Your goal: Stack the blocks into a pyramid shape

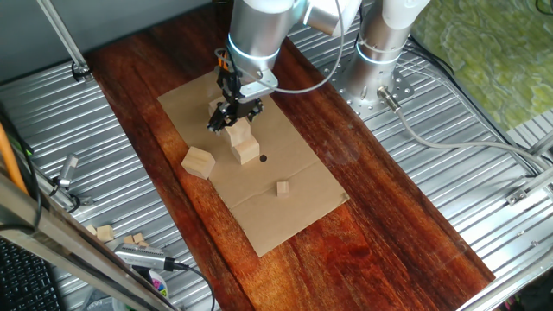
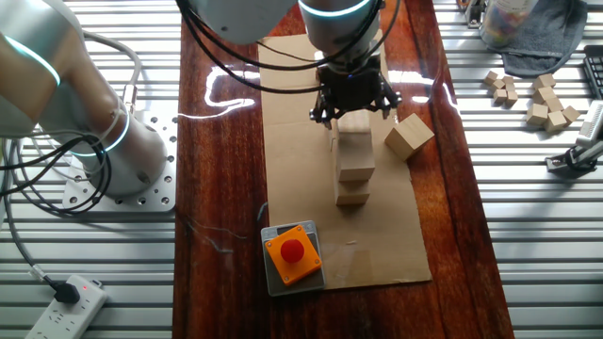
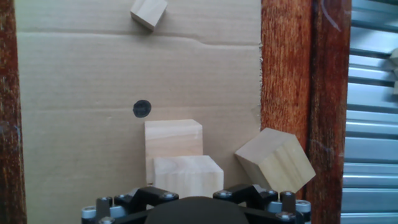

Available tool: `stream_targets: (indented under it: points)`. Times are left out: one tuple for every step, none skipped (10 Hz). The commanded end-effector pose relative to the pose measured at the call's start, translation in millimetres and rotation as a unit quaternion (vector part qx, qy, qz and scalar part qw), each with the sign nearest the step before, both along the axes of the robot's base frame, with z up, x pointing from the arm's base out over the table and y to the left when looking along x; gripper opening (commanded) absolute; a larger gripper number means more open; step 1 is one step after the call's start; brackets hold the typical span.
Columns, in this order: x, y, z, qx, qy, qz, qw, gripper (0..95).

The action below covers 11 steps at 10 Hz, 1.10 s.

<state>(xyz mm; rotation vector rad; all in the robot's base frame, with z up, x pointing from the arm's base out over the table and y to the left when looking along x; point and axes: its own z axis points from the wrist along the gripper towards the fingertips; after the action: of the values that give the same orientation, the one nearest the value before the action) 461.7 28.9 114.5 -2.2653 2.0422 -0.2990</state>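
Dark wood table (image 2: 226, 188), metal grating either side. Cardboard sheet (image 2: 301, 141) runs down its middle. Gripper (image 2: 350, 105) hangs over a line of blocks (image 2: 355, 155) mid-sheet; its fingers clamp no block. Loose block (image 2: 409, 137) lies tilted near the sheet's edge, bare cardboard on one side, wood on the other. Orange button block (image 2: 293, 252) at the sheet's corner. Tiny cube (image 1: 282, 187) sits apart.

Stacked blocks (image 2: 355, 160) stand on the cardboard (image 2: 292, 141); a loose block (image 2: 409, 137) lies beside them, touching neither.
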Motion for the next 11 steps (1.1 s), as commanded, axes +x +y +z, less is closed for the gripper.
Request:
stream_targets:
  points:
    - [-3.4, 0.8, 3.8, 0.001, 0.004, 0.001, 1.0000, 95.0]
    - [-5.0, 1.7, 6.2, 0.002, 0.007, -0.001, 1.0000, 95.0]
    - [-5.8, 2.1, 7.6, 0.003, 0.009, -0.005, 0.9999, 95.0]
    - [-6.3, 2.3, 9.5, 0.004, 0.014, -0.009, 0.9999, 76.0]
    - [-5.6, 1.3, 12.8, 0.006, 0.022, -0.013, 0.9996, 76.0]
    - [-4.9, 0.1, 14.5, 0.006, 0.028, -0.019, 0.9994, 76.0]
    - [-3.7, -1.7, 17.2, 0.010, 0.034, -0.031, 0.9989, 76.0]
    - [-0.8, -3.1, 22.4, 0.012, 0.038, -0.043, 0.9983, 57.0]
    - [3.8, -4.5, 29.7, 0.011, 0.041, -0.054, 0.9977, 57.0]
    - [8.9, -5.4, 36.4, 0.006, 0.043, -0.063, 0.9971, 19.0]
    - [15.9, -8.4, 41.5, 0.007, 0.045, -0.078, 0.9959, 0.0]
